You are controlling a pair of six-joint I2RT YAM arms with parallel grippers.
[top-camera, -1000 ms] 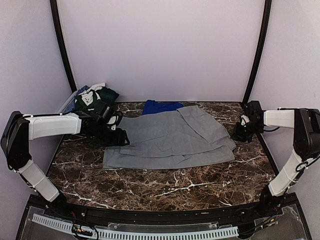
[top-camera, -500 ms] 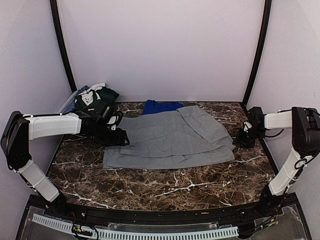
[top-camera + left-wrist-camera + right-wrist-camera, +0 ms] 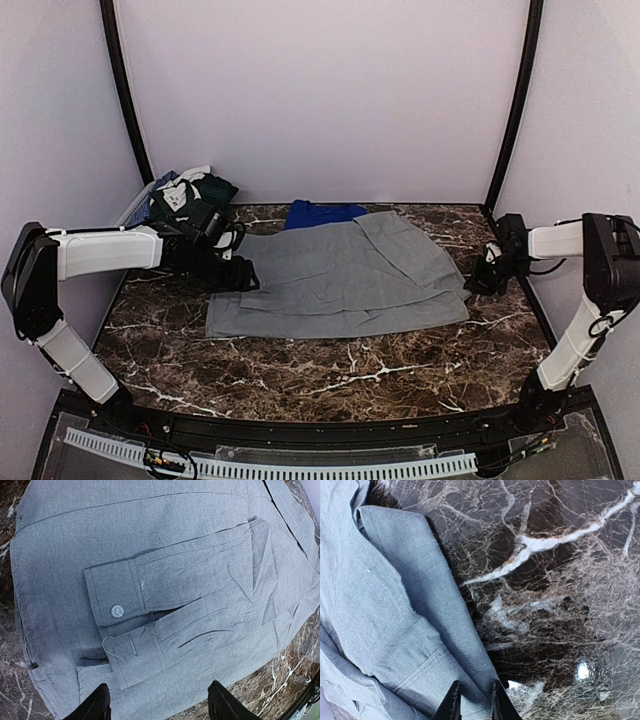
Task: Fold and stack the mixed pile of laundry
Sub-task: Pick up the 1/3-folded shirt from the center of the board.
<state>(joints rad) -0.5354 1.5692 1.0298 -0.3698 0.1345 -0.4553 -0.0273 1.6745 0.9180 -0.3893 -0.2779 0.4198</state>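
1. A grey shirt point(image 3: 350, 275) lay spread flat across the middle of the dark marble desk point(image 3: 350, 375). One sleeve was folded across its body.
2. A royal-blue garment point(image 3: 320, 212) lay at the far edge of the desk. It touched the far side of the grey shirt and was partly hidden behind it.
3. Dark-green and patterned pieces point(image 3: 190, 195) were heaped at the far left corner of the desk, beside a mesh basket point(image 3: 135, 208).
4. Your left gripper point(image 3: 240, 275) sat low at the left edge of the grey shirt. Its claw was released, with the two fingers spread wide and nothing between them.
5. In the left wrist view, the sleeve's cuff point(image 3: 115, 597) lay on the shirt body just ahead of those fingers. A pale button point(image 3: 117, 611) faced up on the cuff.
6. Your right gripper point(image 3: 478, 282) was down at the right edge of the grey shirt, near the right edge of the desk.
7. In the right wrist view, its two fingers stood close together with a narrow gap. Their tips were over the shirt's stitched hem point(image 3: 440, 662), where the cloth met bare marble.
8. I cannot tell whether the right claw had pinched the hem or was only poised at it.
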